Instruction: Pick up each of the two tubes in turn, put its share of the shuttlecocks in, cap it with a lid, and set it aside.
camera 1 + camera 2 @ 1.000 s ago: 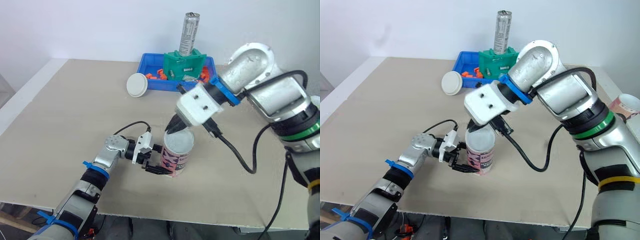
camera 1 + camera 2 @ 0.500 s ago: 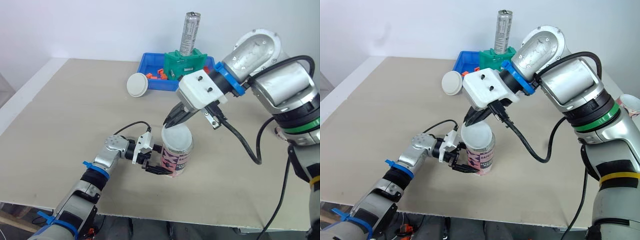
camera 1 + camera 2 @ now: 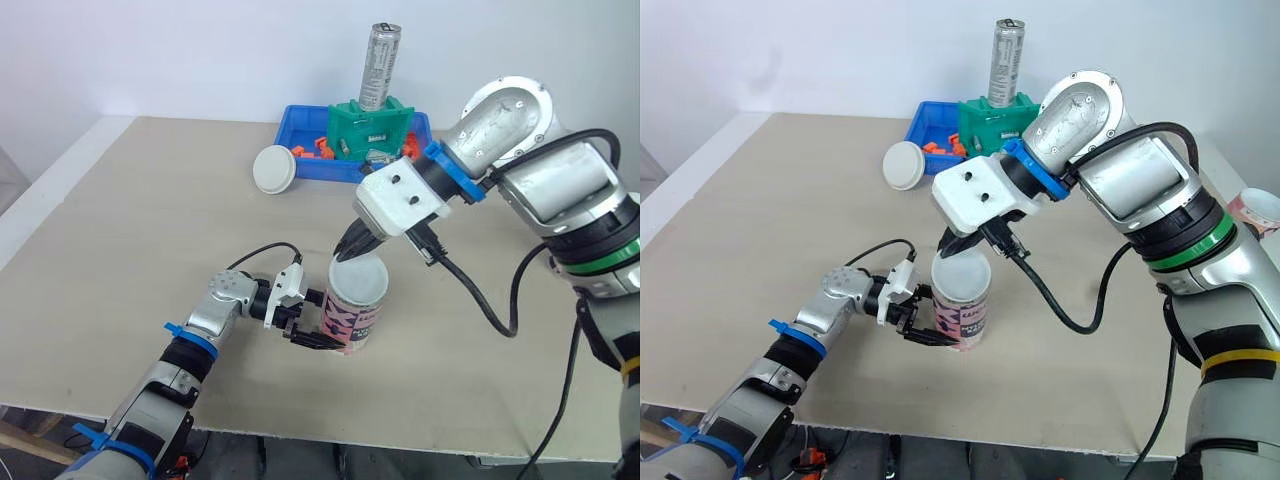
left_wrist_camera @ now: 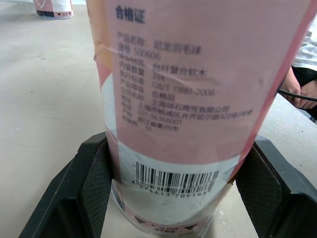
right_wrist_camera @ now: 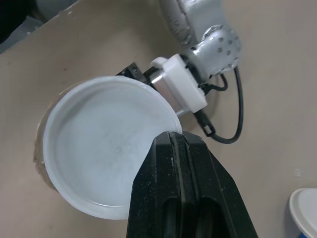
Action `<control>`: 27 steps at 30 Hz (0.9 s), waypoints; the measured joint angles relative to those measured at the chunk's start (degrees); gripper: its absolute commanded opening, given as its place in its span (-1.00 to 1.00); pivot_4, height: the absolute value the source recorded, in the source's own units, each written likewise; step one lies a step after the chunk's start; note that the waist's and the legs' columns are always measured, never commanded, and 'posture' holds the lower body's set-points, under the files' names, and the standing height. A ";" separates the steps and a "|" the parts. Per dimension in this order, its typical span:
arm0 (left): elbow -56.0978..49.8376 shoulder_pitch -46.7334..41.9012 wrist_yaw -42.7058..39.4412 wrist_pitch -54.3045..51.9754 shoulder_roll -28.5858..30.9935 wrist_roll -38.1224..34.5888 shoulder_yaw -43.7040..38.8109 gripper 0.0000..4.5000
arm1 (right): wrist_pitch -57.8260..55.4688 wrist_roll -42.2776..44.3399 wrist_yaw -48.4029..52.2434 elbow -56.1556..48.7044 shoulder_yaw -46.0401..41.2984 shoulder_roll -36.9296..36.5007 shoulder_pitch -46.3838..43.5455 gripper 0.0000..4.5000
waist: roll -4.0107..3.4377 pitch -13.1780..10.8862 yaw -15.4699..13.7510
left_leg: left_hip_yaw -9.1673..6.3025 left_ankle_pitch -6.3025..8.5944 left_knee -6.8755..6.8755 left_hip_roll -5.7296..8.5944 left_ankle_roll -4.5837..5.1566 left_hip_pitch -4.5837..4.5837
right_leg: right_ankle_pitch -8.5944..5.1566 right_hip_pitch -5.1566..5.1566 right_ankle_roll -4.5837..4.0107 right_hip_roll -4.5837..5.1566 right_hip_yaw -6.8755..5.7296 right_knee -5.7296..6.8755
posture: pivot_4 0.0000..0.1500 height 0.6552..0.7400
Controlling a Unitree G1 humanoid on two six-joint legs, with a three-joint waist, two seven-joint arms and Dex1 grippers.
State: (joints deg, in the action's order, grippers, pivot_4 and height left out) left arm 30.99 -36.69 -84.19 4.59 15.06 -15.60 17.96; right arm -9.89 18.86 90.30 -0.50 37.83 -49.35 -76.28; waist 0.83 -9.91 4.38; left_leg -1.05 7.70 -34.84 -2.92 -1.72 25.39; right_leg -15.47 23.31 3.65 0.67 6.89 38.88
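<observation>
The tube [image 3: 352,318] stands upright on the worktop [image 3: 150,220], near the front edge and about midway along it. The left tool [image 3: 322,330] is clamped on the tube low down, one black finger on each side of the wall just above the base. A white lid [image 3: 360,277] sits on the tube's mouth; whether it is fully seated cannot be told. The right tool [image 3: 348,250] points down at the lid, its fingers [image 5: 183,188] pressed together and their tips at the lid's rim.

A second lid [image 3: 273,169] leans against the left end of a blue bin [image 3: 320,172], towards the far edge. The bin holds a green fixture [image 3: 370,130] with a silver can [image 3: 380,65] upright in it. A second tube [image 3: 1250,210] stands at the right edge of the worktop, well apart from the first.
</observation>
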 measured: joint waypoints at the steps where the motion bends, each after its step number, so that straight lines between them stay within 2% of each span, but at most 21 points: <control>1: -0.02 0.00 0.00 0.00 0.00 0.00 0.01 0.51 | 0.00 0.15 0.00 -0.19 0.07 -0.20 0.00 -0.99 | 0.00 0.00 0.00 | 0.00 0.00 0.02 0.00 0.00 0.00 | 0.00 0.00 0.00 0.00 0.00 -0.01 | 1.00 1.00; 13: -0.33 0.29 -0.01 0.01 -0.01 0.00 0.05 0.51 | -1.19 2.09 -0.01 -1.98 0.05 -0.80 0.22 -0.99 | 0.01 0.00 -0.01 | -0.01 -0.01 0.16 0.00 0.01 0.00 | -0.03 0.00 -0.01 0.01 -0.01 -0.11 | 1.00 1.00; 21: -0.59 0.73 0.13 -0.37 0.05 -0.01 -0.12 0.51 | 5.50 -4.75 -0.17 -3.06 -2.42 2.02 4.05 -0.99 | 0.08 0.04 -0.02 | -0.02 -0.01 0.21 0.00 0.01 -0.03 | -0.07 -0.03 -0.02 -0.01 -0.07 -0.12 | 1.00 1.00; 23: -0.59 0.80 0.23 -0.77 0.14 -0.01 -0.29 0.51 | 7.26 -7.35 -0.43 -2.80 -3.08 3.73 4.42 -0.68 | 0.11 0.06 -0.01 | -0.03 -0.01 0.21 0.00 0.02 -0.07 | -0.06 -0.06 -0.03 -0.01 -0.08 -0.11 | 1.00 1.00; 24: -0.63 0.80 0.38 -0.81 0.15 0.00 -0.34 0.51 | 7.73 -8.54 -0.47 -2.63 -3.18 4.38 4.61 -0.58 | 0.12 0.06 -0.01 | -0.04 -0.01 0.21 0.00 0.02 -0.08 | -0.05 -0.07 -0.03 -0.01 -0.08 -0.11 | 1.00 1.00; 27: -0.76 0.85 0.46 -0.89 0.19 0.00 -0.32 0.51 | 8.02 -10.34 -0.53 -2.05 -4.86 6.02 4.93 0.03 | 0.11 0.06 -0.01 | -0.04 -0.01 0.21 0.00 0.02 -0.08 | -0.04 -0.07 -0.05 -0.01 -0.09 -0.11 | 1.00 1.00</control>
State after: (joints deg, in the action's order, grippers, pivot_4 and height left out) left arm 30.23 -35.84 -83.73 3.70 15.24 -15.61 17.64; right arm -1.87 8.52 89.77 -2.55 32.97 -43.33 -71.35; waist 0.94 -9.85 4.37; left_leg -1.09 7.68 -34.62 -2.92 -1.70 25.31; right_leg -15.51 23.23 3.60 0.66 6.80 38.77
